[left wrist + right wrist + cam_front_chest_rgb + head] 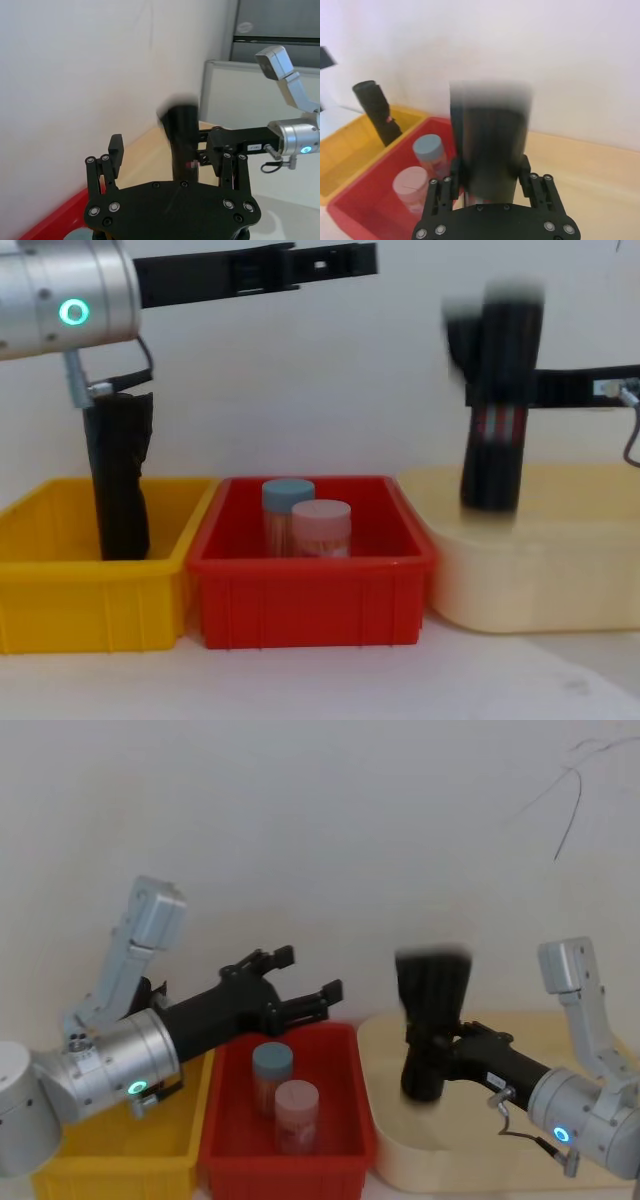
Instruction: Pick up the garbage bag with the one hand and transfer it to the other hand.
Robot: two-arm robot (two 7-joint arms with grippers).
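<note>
My right tool (pixel 428 1052) grips the bag (pixel 432 992) upright above the cream tray (pixel 470 1145). My left tool (pixel 310 975) hangs open above the red bin (pixel 285 1167), apart from the bag.

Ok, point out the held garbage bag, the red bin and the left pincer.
held garbage bag (pixel 496 427), chest view, on its red label band.
red bin (pixel 310 598), chest view, on its front wall.
left pincer (pixel 306 974), head view, midway between its open fingertips.
</note>
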